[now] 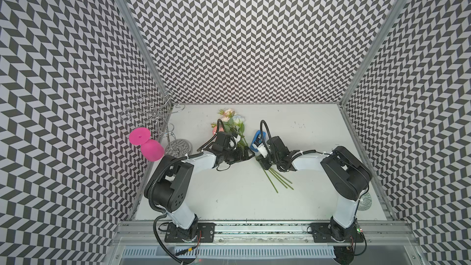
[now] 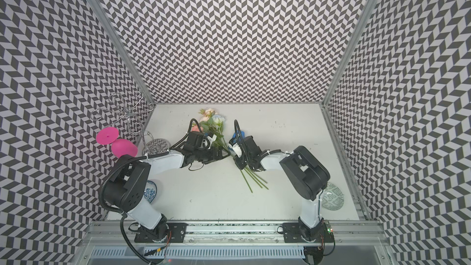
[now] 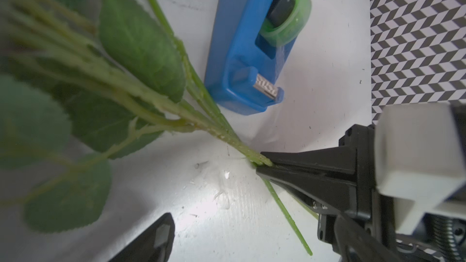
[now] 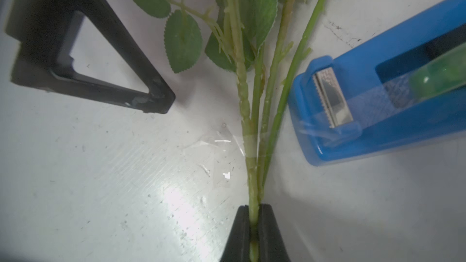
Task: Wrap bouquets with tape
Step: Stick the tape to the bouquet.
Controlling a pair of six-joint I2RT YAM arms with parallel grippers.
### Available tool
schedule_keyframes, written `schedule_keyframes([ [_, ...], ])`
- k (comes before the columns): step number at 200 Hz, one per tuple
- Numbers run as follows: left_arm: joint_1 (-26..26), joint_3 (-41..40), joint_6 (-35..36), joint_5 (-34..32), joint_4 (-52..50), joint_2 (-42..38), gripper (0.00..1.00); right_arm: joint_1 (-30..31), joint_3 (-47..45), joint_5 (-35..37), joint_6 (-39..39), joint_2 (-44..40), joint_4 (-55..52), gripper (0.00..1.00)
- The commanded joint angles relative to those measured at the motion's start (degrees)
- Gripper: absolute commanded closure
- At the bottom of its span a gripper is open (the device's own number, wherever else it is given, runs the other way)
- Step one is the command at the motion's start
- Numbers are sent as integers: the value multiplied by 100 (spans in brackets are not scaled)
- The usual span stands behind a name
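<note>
The bouquets [image 1: 230, 121] lie bundled on the white table, blooms toward the back wall, bare stem ends [image 1: 279, 181] pointing forward. My right gripper [image 4: 253, 212] is shut on the stems, which also shows in the left wrist view [image 3: 263, 166]. A strip of clear tape [image 4: 249, 144] crosses the stems just ahead of it, with a loose end on the table. The blue tape dispenser [image 1: 257, 138] [image 3: 252, 46] [image 4: 378, 102] stands right beside the stems. My left gripper [image 1: 248, 155] is open next to the stems, holding nothing; both of its fingers [image 3: 161, 238] [image 4: 100, 71] show in the left wrist view, one in the right.
A pink goblet [image 1: 150, 146] hangs from a wire rack [image 1: 153, 115] at the back left, over a glass disc [image 1: 178, 146]. A patterned plate [image 2: 331, 197] lies at the right edge, and a blue-and-white dish [image 2: 151, 191] under my left arm. Chevron walls enclose three sides.
</note>
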Motion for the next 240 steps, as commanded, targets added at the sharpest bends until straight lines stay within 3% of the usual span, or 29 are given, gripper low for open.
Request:
schedule_keyframes([
  [1,-102,-247,-1046,17,1421,-27,0,-29,89,-208,24,-131,185,100],
  [26,-223,-610,-1831,-71,2548,142,0,-27,13,-314,44,-208,277,100],
  [75,-576,-788,-2323,-895,3237,529,4,-32,13,-255,15,-184,273,100],
  [88,-652,-703,-2075,-1236,2761,350,5,-31,28,-244,7,-154,234,100],
  [100,-664,-588,-1883,-1546,2322,228,12,-32,17,-270,6,-172,241,100],
  [115,-563,-603,-1861,-1529,2292,271,13,-32,-4,-259,11,-209,262,100],
  [142,-357,-832,-1938,-1339,2336,110,1,-31,45,-161,-20,-215,167,100],
  [172,-285,-777,-1848,-1465,1636,-705,1,-32,35,-120,-15,-155,161,100],
  [211,-597,-701,-3310,-963,1650,-782,9,-32,39,-44,-29,-135,165,100],
  [240,-1017,-222,-3665,-1556,838,-423,12,-24,39,-35,-43,-140,163,100],
])
